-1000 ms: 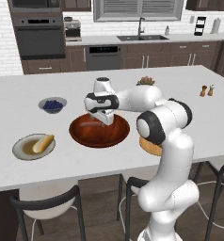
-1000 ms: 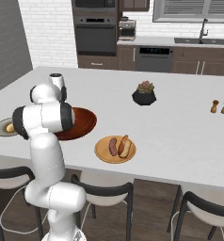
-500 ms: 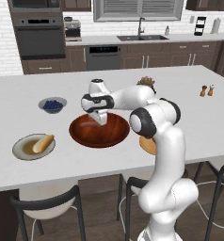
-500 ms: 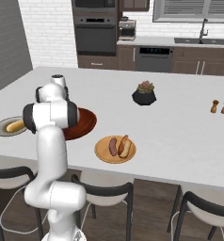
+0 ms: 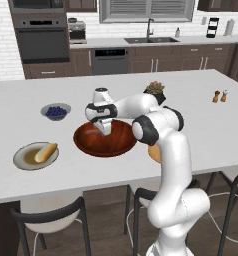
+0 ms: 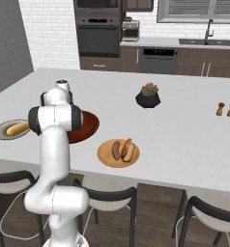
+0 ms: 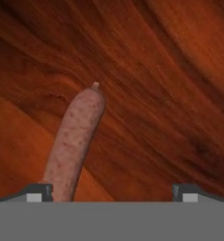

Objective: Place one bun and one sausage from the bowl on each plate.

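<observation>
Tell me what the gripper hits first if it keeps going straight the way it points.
Probably the sausage lying in the wooden bowl: the open gripper points down at it, near its left fingertip. Depth is unclear; slightly off, it meets the bowl's floor instead.

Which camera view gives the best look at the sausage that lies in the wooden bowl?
The hand view: the sausage lies close and mostly unblocked on the wooden bowl, beside the open gripper. In the left base view it is a small pale streak. In the right base view I cannot make it out.
</observation>
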